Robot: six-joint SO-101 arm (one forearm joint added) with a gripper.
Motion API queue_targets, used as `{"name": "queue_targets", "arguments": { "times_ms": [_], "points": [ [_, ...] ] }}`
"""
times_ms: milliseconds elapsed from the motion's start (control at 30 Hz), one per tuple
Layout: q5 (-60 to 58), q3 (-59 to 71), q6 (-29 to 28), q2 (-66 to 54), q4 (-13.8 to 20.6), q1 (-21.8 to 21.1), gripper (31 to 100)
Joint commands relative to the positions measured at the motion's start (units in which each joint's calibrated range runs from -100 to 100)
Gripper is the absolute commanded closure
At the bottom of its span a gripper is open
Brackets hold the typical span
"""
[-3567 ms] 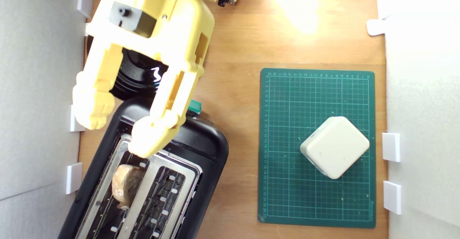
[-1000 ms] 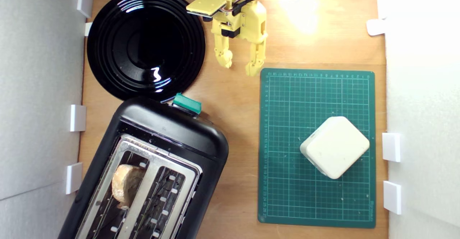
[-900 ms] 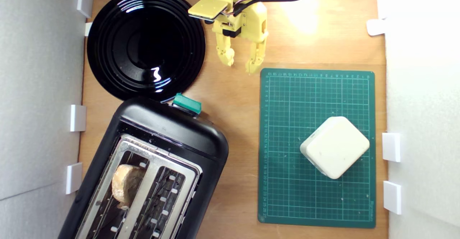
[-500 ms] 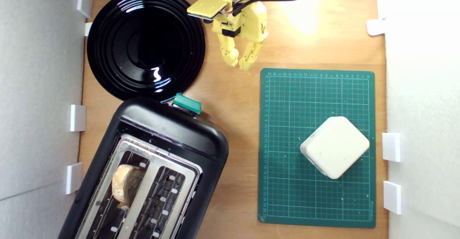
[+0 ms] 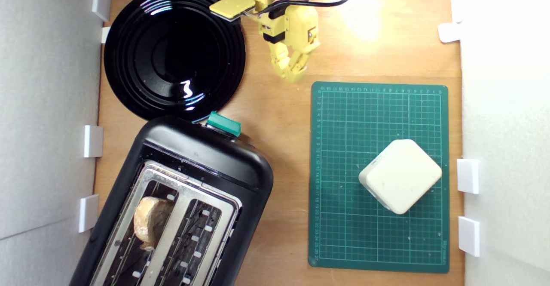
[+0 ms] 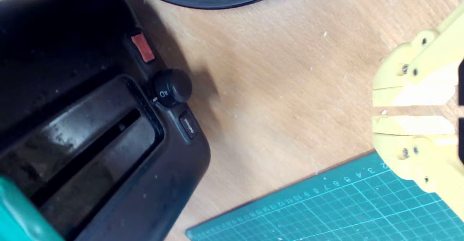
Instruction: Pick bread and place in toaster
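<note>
The bread (image 5: 151,222), a beige slice with a tan crust, stands in one slot of the black toaster (image 5: 206,157), the slot nearer the exterior view's left. The toaster's silver top and teal lever knob (image 5: 223,124) show; its black front (image 6: 72,52) with a dial fills part of the wrist view. My yellow gripper (image 5: 292,78) hangs far from the toaster, near the top of the exterior view, over bare wood between the plate and the mat. Its fingers (image 6: 409,96) are closed together with nothing between them.
A round black plate (image 5: 129,53) lies beside the toaster. A green cutting mat (image 5: 343,217) at the exterior view's right carries a cream-white rounded square block (image 5: 400,176). White walls with small white brackets (image 5: 467,176) border both sides.
My arm left the toaster and drew back to the top of the exterior view, uncovering the plate. Over the last second the gripper's fingers closed together. The bread stayed in its slot.
</note>
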Motion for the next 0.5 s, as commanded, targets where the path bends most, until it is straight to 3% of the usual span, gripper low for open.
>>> {"name": "queue_targets", "arguments": {
  "times_ms": [0, 167, 467],
  "points": [
    [0.65, 0.12, -1.99, -0.68, 0.42, 1.71, 80.7],
    [0.65, 0.12, -2.93, -0.68, 0.42, 3.96, 80.7],
    [0.65, 0.12, -2.72, -0.68, 0.33, 3.4, 80.7]
  ]
}}
